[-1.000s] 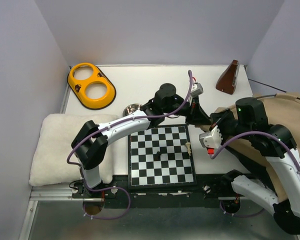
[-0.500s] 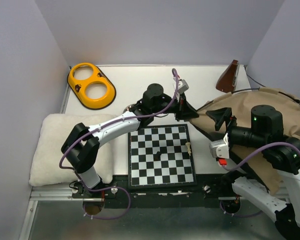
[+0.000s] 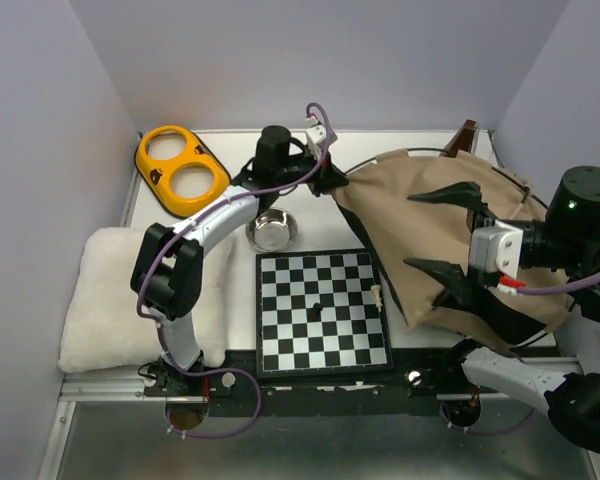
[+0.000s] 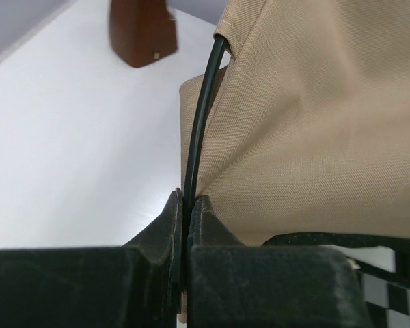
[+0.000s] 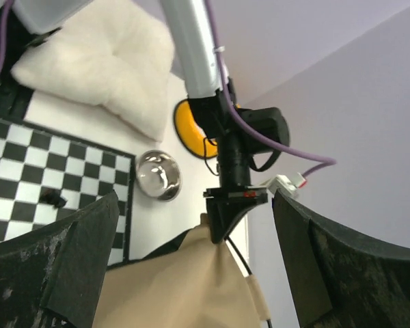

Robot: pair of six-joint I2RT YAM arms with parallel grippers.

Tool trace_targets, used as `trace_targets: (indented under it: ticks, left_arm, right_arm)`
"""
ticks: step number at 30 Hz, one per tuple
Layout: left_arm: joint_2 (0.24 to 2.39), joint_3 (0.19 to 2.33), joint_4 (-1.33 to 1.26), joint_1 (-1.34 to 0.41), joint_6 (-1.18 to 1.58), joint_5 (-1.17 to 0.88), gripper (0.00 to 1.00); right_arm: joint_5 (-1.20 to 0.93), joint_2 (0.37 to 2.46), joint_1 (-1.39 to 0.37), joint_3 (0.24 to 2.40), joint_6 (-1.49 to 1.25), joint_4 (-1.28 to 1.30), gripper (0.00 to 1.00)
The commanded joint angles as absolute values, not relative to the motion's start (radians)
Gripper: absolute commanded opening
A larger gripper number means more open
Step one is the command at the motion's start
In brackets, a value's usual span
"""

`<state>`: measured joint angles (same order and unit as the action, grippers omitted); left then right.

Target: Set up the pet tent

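Surroundings: chessboard (image 3: 323,310) at near centre of desk (image 3: 420,140), carrying one dark piece (image 3: 318,303) and one pale piece (image 3: 378,295) at its right edge. Steel bowl (image 3: 271,231) just beyond the board's far-left corner. Yellow two-hole feeder (image 3: 182,170) at far left; fluffy white cushion (image 3: 130,300) at near left. Brown wedge-shaped object (image 3: 467,135) at far right, partly hidden behind the tent.

Pet tent (image 3: 400,235): tan fabric heaped on the right half of the desk, its left edge just beside the chessboard. Long axis runs diagonally, from the far-centre corner down to the near-right edge, where black lining shows. Black pole (image 4: 203,102) arcs along the far edge of the fabric.

Left pincer (image 3: 337,184): clenched on the black pole at the tent's far-left corner; wrist view shows the pole pinched between both fingers. The left arm reaches past the bowl.

Right pincer (image 3: 448,232): released, fingers spread wide above the fabric, gripping nothing.
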<state>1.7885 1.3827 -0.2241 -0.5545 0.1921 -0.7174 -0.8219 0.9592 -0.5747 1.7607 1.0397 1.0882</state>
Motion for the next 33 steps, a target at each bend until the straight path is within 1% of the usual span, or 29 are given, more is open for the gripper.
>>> trace_targets:
  ticks: [1,2,4,6,7,8,9,10,12,14,16,18,20,21,22,25,27,30,31,33]
  left_arm:
    - [1.877,1.549,-0.020,-0.416,-0.104,-0.779,0.00]
    - [1.906,1.572,-0.002,-0.394,-0.139,-0.787,0.00]
    - [1.975,1.685,0.098,-0.351,-0.217,-0.840,0.00]
    - [2.031,1.764,0.178,-0.324,-0.265,-0.851,0.02]
    - [2.052,1.791,0.202,-0.315,-0.308,-0.854,0.08]
    - [2.072,1.811,0.225,-0.308,-0.349,-0.844,0.17]
    - [2.091,1.828,0.230,-0.304,-0.380,-0.819,0.31]
    - [2.111,1.845,0.242,-0.298,-0.394,-0.807,0.39]
    - [2.147,1.903,0.287,-0.276,-0.406,-0.819,0.47]
    - [2.148,1.911,0.278,-0.247,-0.361,-0.827,0.54]
    - [2.100,1.838,0.186,-0.209,-0.292,-0.891,0.55]
    - [2.019,1.729,0.089,-0.187,-0.243,-0.897,0.59]
    - [1.936,1.660,0.104,-0.180,-0.268,-0.902,0.60]
    - [1.892,1.631,0.133,-0.178,-0.285,-0.899,0.69]
    - [1.846,1.603,0.152,-0.179,-0.279,-0.885,0.70]
    - [1.740,1.565,0.248,-0.175,-0.238,-0.920,0.70]
    - [1.677,1.565,0.392,-0.179,-0.279,-1.003,0.67]
    - [1.590,1.549,0.566,-0.216,-0.240,-1.046,0.66]
    - [1.560,1.527,0.602,-0.236,-0.213,-1.064,0.66]
    - [1.482,1.447,0.585,-0.282,-0.111,-1.078,0.66]
  right_arm:
    - [-0.599,1.066,-0.580,1.920,0.830,1.089,1.00]
    - [-0.513,1.092,-0.580,1.943,0.809,1.107,1.00]
    - [-0.393,1.129,-0.580,1.953,0.788,1.164,1.00]
    - [-0.323,1.140,-0.578,1.919,0.811,1.230,1.00]
    - [-0.292,1.138,-0.577,1.872,0.845,1.258,0.98]
    - [-0.282,1.138,-0.575,1.846,0.883,1.296,0.94]
    - [-0.278,1.132,-0.571,1.804,0.902,1.304,0.94]
    - [-0.269,1.132,-0.569,1.787,0.925,1.310,0.94]
    - [-0.246,1.167,-0.566,1.813,0.928,1.327,0.91]
    - [-0.220,1.205,-0.563,1.864,0.914,1.313,0.91]
    - [-0.207,1.244,-0.551,1.913,0.878,1.307,0.91]
    - [-0.218,1.269,-0.535,1.936,0.818,1.302,0.91]
    - [-0.241,1.275,-0.520,1.919,0.782,1.282,0.91]
    - [-0.247,1.267,-0.517,1.895,0.767,1.269,0.91]
    - [-0.247,1.253,-0.508,1.869,0.753,1.247,0.91]
    - [-0.255,1.241,-0.471,1.816,0.692,1.216,0.90]
    - [-0.290,1.256,-0.440,1.815,0.652,1.221,0.89]
    - [-0.375,1.272,-0.436,1.807,0.667,1.247,0.88]
    - [-0.412,1.285,-0.436,1.809,0.666,1.264,0.88]
    - [-0.483,1.321,-0.434,1.825,0.655,1.319,0.84]
